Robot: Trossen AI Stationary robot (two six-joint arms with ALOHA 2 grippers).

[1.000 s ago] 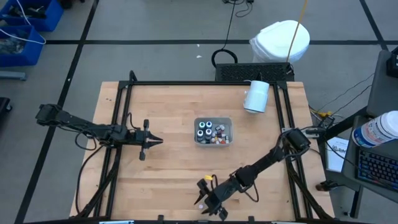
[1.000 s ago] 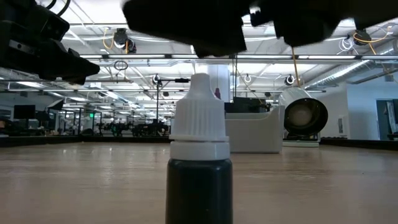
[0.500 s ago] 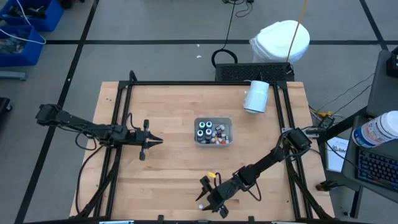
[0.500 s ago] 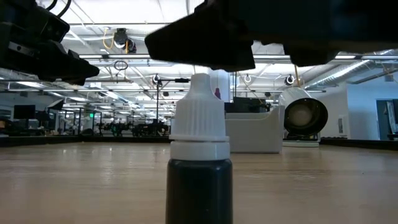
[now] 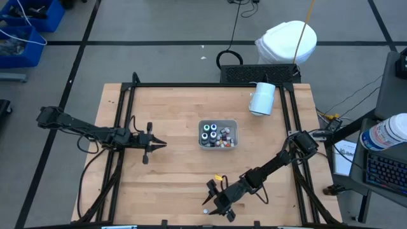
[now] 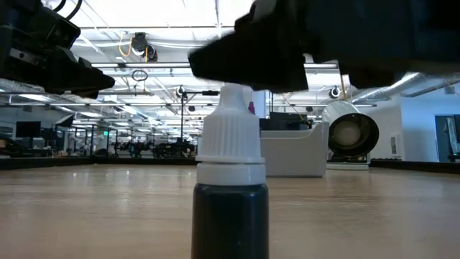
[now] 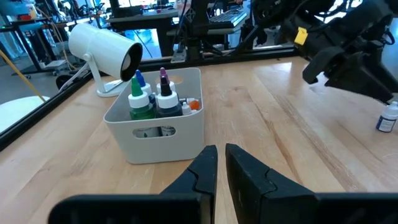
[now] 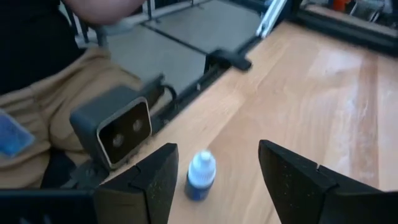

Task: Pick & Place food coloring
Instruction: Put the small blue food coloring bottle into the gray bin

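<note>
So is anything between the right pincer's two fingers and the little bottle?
No. In the right wrist view, only bare wooden table lies between the open right pincer and the small white-capped bottle standing ahead of it.

We see a light wooden table (image 5: 172,114) edged by a black frame (image 5: 210,84). A grey tray (image 5: 233,129) sits near its middle. A white cylinder-shaped lamp stands on its base by the far right corner.
</note>
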